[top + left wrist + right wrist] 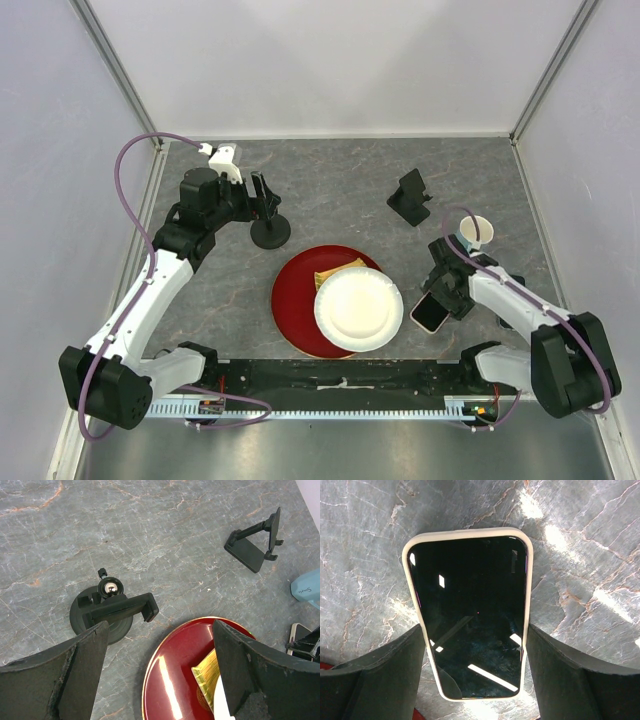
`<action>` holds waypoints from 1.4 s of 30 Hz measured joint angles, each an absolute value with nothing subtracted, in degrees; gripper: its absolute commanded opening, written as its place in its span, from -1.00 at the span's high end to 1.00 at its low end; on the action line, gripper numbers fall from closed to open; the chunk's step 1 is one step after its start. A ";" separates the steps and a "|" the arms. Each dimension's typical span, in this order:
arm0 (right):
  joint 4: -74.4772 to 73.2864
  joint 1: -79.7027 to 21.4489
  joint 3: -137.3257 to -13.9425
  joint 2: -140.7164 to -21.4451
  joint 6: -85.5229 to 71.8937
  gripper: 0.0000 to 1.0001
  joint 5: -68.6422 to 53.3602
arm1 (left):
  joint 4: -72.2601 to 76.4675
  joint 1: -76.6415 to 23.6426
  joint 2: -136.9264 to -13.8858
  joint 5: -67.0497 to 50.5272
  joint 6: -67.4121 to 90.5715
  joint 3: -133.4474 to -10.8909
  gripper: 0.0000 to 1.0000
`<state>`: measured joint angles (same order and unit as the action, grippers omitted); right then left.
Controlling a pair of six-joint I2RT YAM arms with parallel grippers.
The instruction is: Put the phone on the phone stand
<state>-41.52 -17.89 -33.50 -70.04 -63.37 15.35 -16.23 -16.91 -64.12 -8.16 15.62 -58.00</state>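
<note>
The phone (470,610), black screen with a pale rim, lies face up between my right gripper's (475,627) fingers, which press on both long edges just above the grey table. In the top view the phone (430,313) is right of the white paper plate (358,310), under my right gripper (440,298). The black phone stand (410,197) stands at the back, apart from both arms; it also shows in the left wrist view (255,542). My left gripper (265,195) is open and empty at the back left (160,630).
A black round-based holder (270,232) sits under my left gripper (107,610). A red plate (295,300) carries the paper plate and a yellow item (335,272). A light blue mug (476,232) stands behind my right arm. White walls enclose the table.
</note>
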 measured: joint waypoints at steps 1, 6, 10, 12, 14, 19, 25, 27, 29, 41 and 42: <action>-41.23 -17.89 -33.04 -69.21 -63.35 1.00 15.27 | -16.23 -16.91 -64.12 -8.16 15.62 -58.00 -0.80; -40.07 -17.89 -31.16 -65.17 -62.28 1.00 15.03 | -16.23 -16.91 -64.12 -8.19 15.62 -58.00 -0.79; -40.18 -17.87 -29.89 -59.07 -59.90 1.00 14.20 | -16.10 -16.91 -64.12 -8.97 15.62 -57.93 -0.80; -40.07 -17.87 -29.82 -54.57 -58.39 1.00 13.91 | -15.75 -17.21 -63.88 -9.65 15.62 -57.58 -0.80; -39.53 -17.89 -29.82 -49.32 -56.75 1.00 13.80 | -15.42 -17.74 -63.44 -10.74 15.62 -57.14 -0.80; -38.11 -17.89 -30.26 -42.02 -52.64 1.00 13.10 | -12.71 -19.75 -61.80 -15.44 15.59 -55.83 -0.74; -34.00 -17.89 -33.39 -40.45 -48.29 1.00 9.10 | -8.29 -23.29 -60.90 -24.86 15.51 -55.20 -0.60; -31.46 -18.24 -35.35 -41.34 -48.14 1.00 7.14 | -7.33 -25.19 -60.93 -28.10 15.40 -55.18 -0.64; -28.49 -19.90 -37.93 -43.66 -48.31 1.00 6.22 | -6.63 -27.35 -60.93 -30.70 15.18 -55.18 -0.68; -17.78 -49.54 -53.34 -61.76 -54.83 1.00 17.17 | -7.62 -35.27 -65.04 -34.15 12.82 -55.22 -0.73; -17.39 -51.07 -54.50 -62.74 -55.05 1.00 18.15 | -7.92 -35.55 -65.63 -34.13 12.60 -55.22 -0.73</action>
<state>-17.39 -51.07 -54.50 -62.74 -55.05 18.15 -7.92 -35.55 -65.63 -34.13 12.60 -55.22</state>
